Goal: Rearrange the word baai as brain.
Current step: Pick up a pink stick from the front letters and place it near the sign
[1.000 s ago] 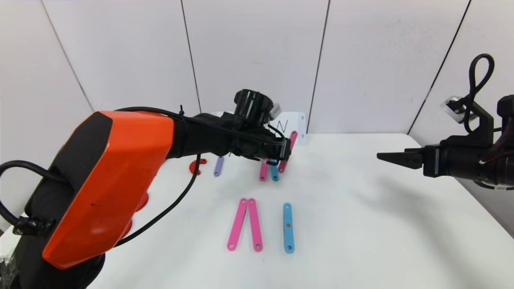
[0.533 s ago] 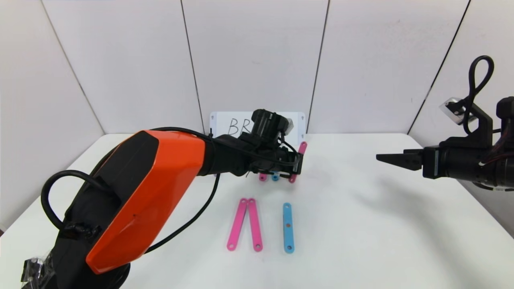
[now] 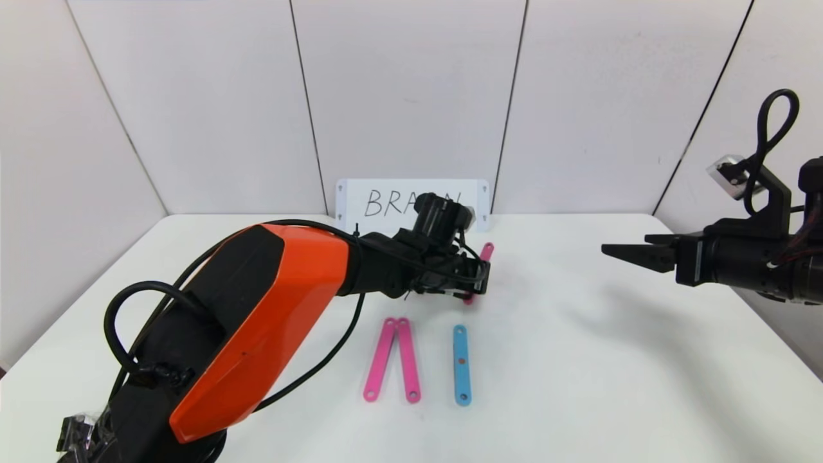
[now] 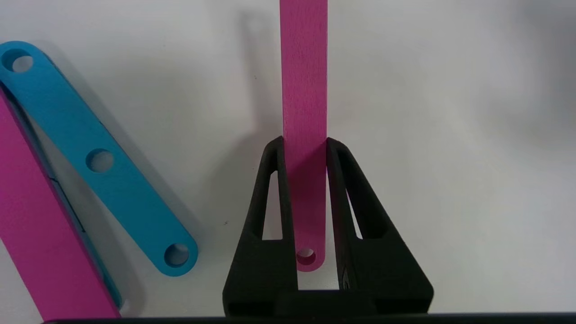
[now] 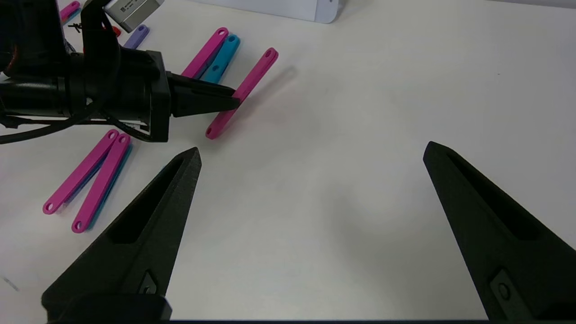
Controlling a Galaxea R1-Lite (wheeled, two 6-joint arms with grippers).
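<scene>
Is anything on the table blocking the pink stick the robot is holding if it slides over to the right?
Nothing visible does. The left gripper is shut on the pink bar, and the table to its right lies bare. The blue bar lies on its other side. The right gripper hangs open above the table, farther right.

We see the left arm (image 3: 257,321) wearing a glossy orange shell over black joints — a black cable loops alongside it. Both grippers — left (image 4: 306,144), right (image 5: 310,153) — have matte black, triangular fingers (image 5: 148,225) with cut-out slots.
</scene>
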